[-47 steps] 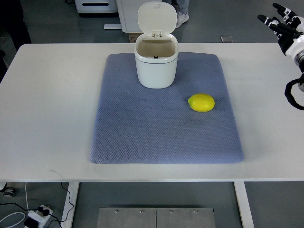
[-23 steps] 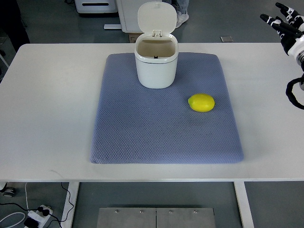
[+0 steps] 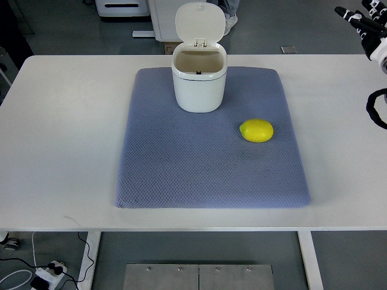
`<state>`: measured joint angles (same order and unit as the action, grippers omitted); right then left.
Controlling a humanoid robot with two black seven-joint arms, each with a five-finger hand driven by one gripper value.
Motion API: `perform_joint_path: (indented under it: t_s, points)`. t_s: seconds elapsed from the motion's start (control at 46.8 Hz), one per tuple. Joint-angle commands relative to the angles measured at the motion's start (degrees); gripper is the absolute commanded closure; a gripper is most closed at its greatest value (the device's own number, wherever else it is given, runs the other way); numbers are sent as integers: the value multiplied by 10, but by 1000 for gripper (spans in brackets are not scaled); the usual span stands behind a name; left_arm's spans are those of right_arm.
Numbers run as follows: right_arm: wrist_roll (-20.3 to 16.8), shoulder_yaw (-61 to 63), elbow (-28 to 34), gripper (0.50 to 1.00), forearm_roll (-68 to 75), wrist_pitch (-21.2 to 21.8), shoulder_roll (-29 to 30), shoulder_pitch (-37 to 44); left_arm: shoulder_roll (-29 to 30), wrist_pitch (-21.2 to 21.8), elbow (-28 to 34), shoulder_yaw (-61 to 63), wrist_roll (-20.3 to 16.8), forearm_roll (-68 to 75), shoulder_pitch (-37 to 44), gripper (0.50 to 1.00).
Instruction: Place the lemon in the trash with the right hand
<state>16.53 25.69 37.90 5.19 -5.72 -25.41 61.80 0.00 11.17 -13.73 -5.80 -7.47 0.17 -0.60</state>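
Right then, the lemon (image 3: 256,130) lay on the blue mat (image 3: 181,175), a little to the right of the white bin (image 3: 199,84). The bin stood at the back of the mat with its lid (image 3: 199,23) up. The right hand (image 3: 366,24) was far off in the top right corner, fingers spread, holding nothing.

I work in a lab: grey floor (image 3: 60,36), white equipment cabinets (image 3: 175,18) behind my white surface (image 3: 60,121), a power strip (image 3: 51,270) underneath.
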Motion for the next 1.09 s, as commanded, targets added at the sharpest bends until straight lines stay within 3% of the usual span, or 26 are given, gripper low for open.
perform_joint_path:
  t_s: [0.0,0.663,0.856,1.07]
  points:
    - [0,0,0,500,-2,3,-2,2,0,0,0,0,0,0,0,500]
    - [16,-8,3,500,-6,6,-4,4,0,0,0,0,0,1,0,500]
    - [18,-69,46,500,-43,7,-45,-2,0,0,0,0,0,0,0,500]
    - [47,-121,137,500,-69,6,-93,-18,0,0,0,0,0,0,1,500]
